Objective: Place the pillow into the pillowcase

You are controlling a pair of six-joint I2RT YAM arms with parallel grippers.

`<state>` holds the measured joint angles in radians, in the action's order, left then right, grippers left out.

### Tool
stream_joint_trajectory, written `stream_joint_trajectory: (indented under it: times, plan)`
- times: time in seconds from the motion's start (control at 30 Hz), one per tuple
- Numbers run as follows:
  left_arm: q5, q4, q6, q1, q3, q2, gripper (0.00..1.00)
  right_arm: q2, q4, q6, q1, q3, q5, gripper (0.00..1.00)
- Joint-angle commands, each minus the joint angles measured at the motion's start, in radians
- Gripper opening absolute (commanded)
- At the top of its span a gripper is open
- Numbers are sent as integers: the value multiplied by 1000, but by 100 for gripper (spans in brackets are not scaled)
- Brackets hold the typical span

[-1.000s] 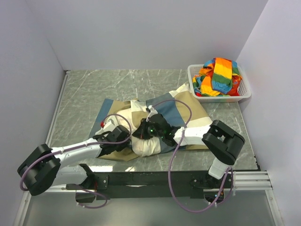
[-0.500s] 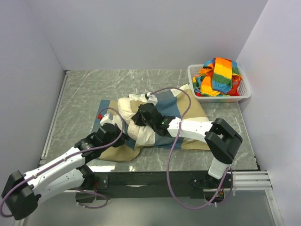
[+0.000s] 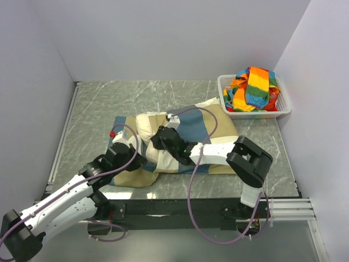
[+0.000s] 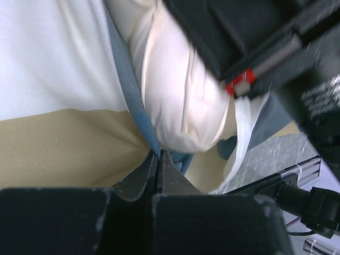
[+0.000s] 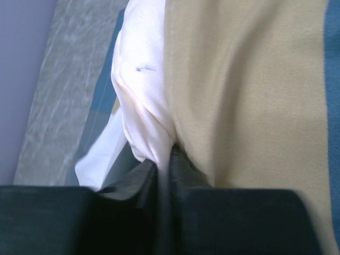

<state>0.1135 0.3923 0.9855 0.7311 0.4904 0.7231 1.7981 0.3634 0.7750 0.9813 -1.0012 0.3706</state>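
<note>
table (image 3: pixel 92 109), pillow (image 3: pixel 146 122) partly in pillowcase (image 3: pixel 197 129), left claw (image 4: pixel 158 161) pinching pillowcase, right claw (image 5: pixel 168 156) pinching pillow

A blue, tan and off-white fabric pillowcase (image 3: pixel 210 131) lies mid-way along the grey marbled desk (image 3: pixel 92 109), towards its near edge. A plump cream-white pillow (image 3: pixel 146 123) sits at its left end. A white plastic basket (image 3: pixel 283 111) in the far right corner holds a rainbow-striped cloth (image 3: pixel 253 84).

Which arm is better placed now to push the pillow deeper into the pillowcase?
Right. The right pincer is shut on the cream pillow, beside the tan of the pillowcase. The left pincer pinches the blue edge of the pillowcase, so it probably serves better to hold the opening.
</note>
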Motion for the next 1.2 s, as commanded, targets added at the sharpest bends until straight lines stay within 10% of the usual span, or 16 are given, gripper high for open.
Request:
stream_joint_trajectory:
  times: [0.0,0.23,0.57,0.63,0.67,0.8,1.17]
  plan:
    - [-43,-21,-4,-24,50,15,1,-87,69,-91,-23,99,-27,35]
    - [-34,-33,-5,-33,48,45,1,-218,-27,-230,-1,102,-280,81]
    - [-26,-17,-10,-68,45,27,1,-175,-285,-448,123,17,-276,85]
    - [-18,2,-11,-79,53,18,1,-148,-355,-451,128,-2,-212,79]
    - [-17,11,-18,-91,59,4,1,-107,-404,-439,128,-38,-194,50]
    - [5,71,-41,-122,129,-42,1,-11,-569,-441,126,-123,-92,5]
    - [-14,60,-137,-159,333,44,1,49,-578,-513,163,-236,-291,2]
